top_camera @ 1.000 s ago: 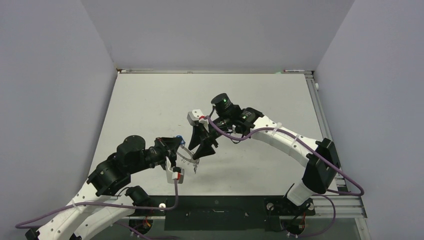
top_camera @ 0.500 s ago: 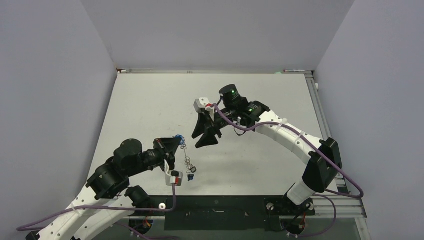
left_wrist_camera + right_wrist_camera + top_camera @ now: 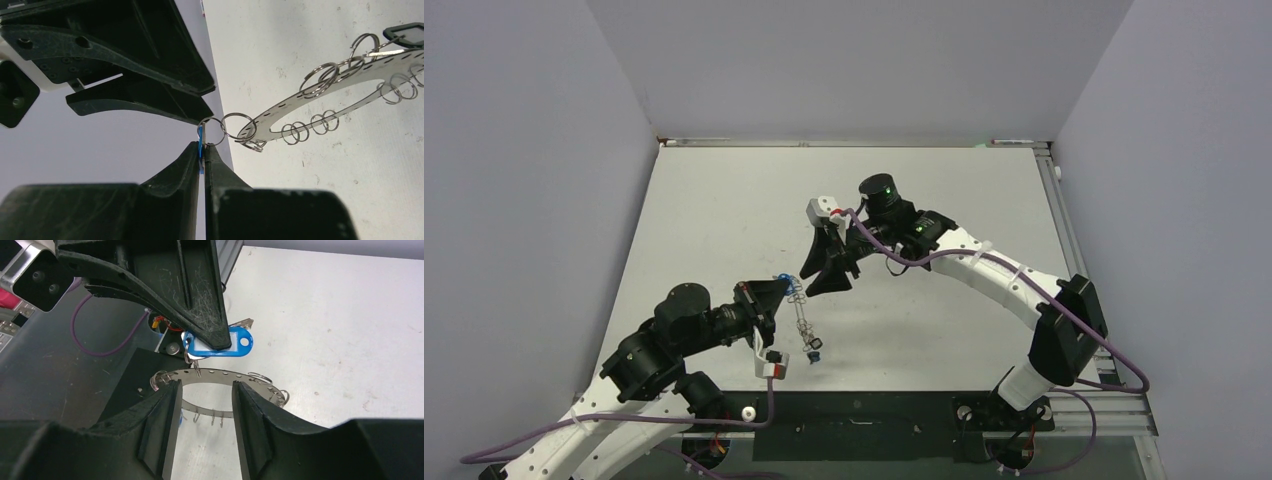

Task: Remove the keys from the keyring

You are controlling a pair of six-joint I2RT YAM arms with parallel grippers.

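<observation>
Scuffed pale grey table [image 3: 714, 210]

1. Two arms: the left arm [image 3: 674, 325] and the right arm [image 3: 994, 275].
2. Two hands: the left hand [image 3: 202, 152] and the right hand [image 3: 202, 390].
3. One keyring [image 3: 272, 122].
4. Two keys [image 3: 237, 349] with blue heads: one at the keyring's 11 o'clock end, seen from above, and the other key [image 3: 814, 350] at its 5 o'clock end.
5. Small wire loops [image 3: 295, 134] on the keyring: at least ten. The exact count cannot be told.
6. Two purple cables [image 3: 674, 418].
7. One worktop [image 3: 724, 200].
</observation>
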